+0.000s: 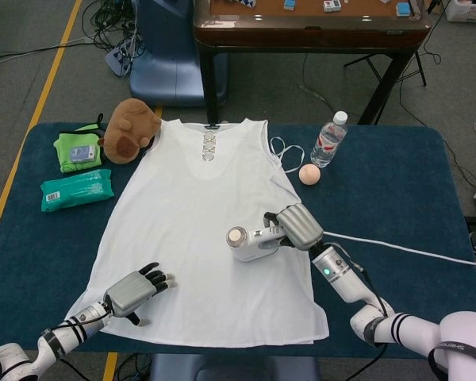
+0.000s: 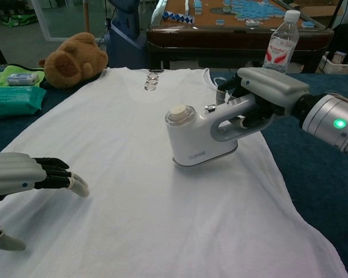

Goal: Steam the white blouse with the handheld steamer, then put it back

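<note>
Steamer (image 1: pixel 248 241) mid-blouse (image 1: pixel 198 198), rt hand (image 1: pixel 299 225).

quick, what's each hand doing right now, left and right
Left hand: open, holding nothing, over the blouse.
Right hand: closed around the steamer handle.

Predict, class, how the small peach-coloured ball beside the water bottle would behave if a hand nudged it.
The peach-coloured ball looks round and smooth, so it would probably roll readily across the blue table. It sits close to the water bottle, which might stop it on that side. It is likely light, judging by its small size.
</note>
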Controlling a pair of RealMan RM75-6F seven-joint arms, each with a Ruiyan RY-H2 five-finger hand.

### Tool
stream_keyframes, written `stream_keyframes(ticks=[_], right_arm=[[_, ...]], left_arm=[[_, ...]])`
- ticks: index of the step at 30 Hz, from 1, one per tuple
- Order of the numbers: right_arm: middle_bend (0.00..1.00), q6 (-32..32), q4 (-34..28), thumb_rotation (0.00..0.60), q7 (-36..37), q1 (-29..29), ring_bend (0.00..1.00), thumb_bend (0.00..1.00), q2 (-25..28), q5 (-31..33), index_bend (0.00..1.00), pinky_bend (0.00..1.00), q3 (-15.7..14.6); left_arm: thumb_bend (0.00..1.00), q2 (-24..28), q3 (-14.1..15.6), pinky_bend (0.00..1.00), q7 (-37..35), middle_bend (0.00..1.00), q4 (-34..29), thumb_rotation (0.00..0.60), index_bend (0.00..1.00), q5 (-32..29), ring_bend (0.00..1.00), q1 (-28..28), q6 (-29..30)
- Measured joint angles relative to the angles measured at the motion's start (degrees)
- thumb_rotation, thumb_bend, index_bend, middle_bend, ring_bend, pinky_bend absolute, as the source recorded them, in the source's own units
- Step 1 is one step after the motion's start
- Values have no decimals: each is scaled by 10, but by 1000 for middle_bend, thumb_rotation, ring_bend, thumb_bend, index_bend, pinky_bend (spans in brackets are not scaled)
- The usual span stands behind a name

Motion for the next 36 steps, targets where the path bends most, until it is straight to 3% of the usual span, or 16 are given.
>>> stream_keyframes(ticks=[5,9,13,27,32,36], right_arm=[[874,5,40,600,12,9,783,494,-28,-10,932,694,-9],[871,9,64,600,18,13,782,495,-45,-18,932,694,-19],[868,15,83,600,24,15,781,494,-56,-25,932,694,-27],[859,14,117,600,30,29,772,494,-87,-53,932,694,-61],[857,10,120,600,21,39,769,494,-99,-66,932,694,-70],[857,5,125,600,18,47,769,494,-108,-73,932,693,-77]], left_arm=[[136,1,2,0,3,79,-7,495,128,-17,119,-3,-13],[136,2,5,0,11,60,-14,437,125,-26,100,-6,-19],[136,2,7,0,17,48,-15,429,125,-29,78,-7,-19],[136,-1,14,0,21,48,-11,429,125,-30,79,-7,-7],[137,0,16,0,26,48,-14,488,125,-31,79,-5,-3],[136,3,17,0,29,48,-17,501,125,-33,79,-4,0]])
